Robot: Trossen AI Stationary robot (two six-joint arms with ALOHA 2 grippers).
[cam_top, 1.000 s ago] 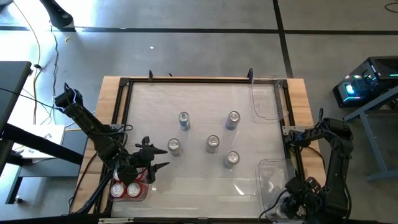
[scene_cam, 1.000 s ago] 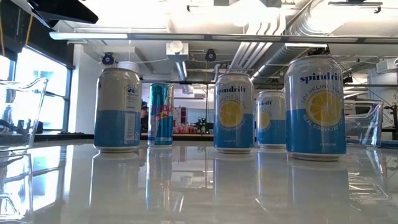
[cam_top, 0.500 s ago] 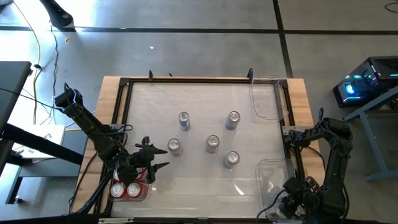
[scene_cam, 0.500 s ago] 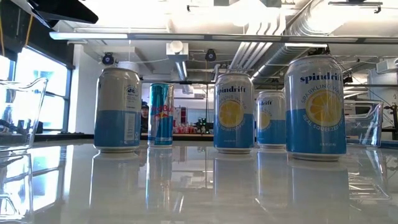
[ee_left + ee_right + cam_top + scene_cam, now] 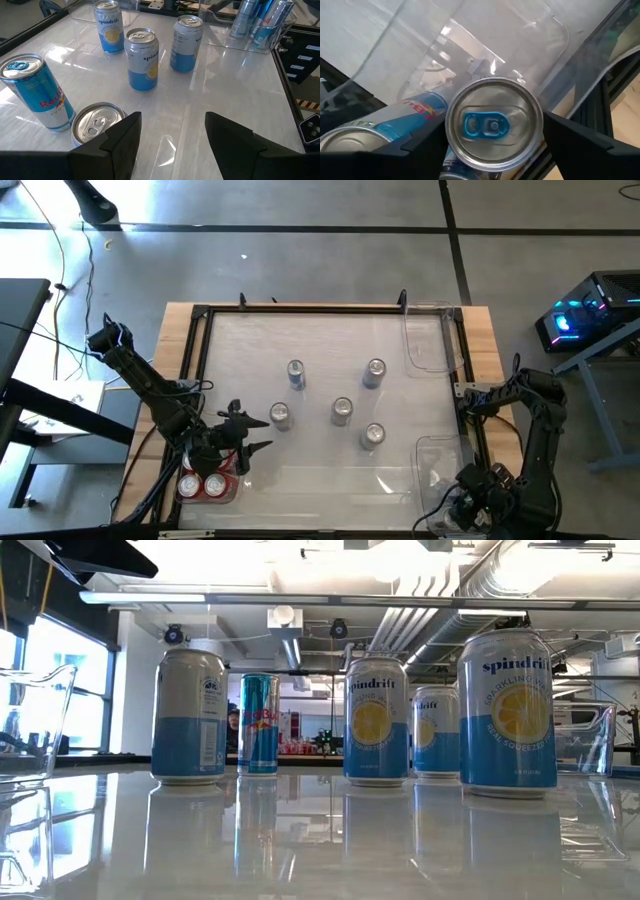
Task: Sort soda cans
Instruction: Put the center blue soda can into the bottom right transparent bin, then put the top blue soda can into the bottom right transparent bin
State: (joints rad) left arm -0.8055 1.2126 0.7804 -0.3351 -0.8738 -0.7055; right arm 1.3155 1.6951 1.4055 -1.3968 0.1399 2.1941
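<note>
Right wrist view: right gripper (image 5: 492, 145) jaws spread, can (image 5: 493, 121) between, contact unclear, bin wall (image 5: 540, 30) close ahead | left gripper (image 5: 172, 142) jaws parted, empty, cans on table (image 5: 225, 80) ahead.

"Spindrift", "sparkling water" on blue-and-white cans (image 5: 506, 710), "Red Bull" logo on slim blue-silver can (image 5: 259, 724)

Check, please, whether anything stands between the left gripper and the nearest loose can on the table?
Nothing visible does. The left gripper has its fingers open, and the nearest can stands upright right beside one fingertip, slightly off the gap's line, with other cans around it.
</note>
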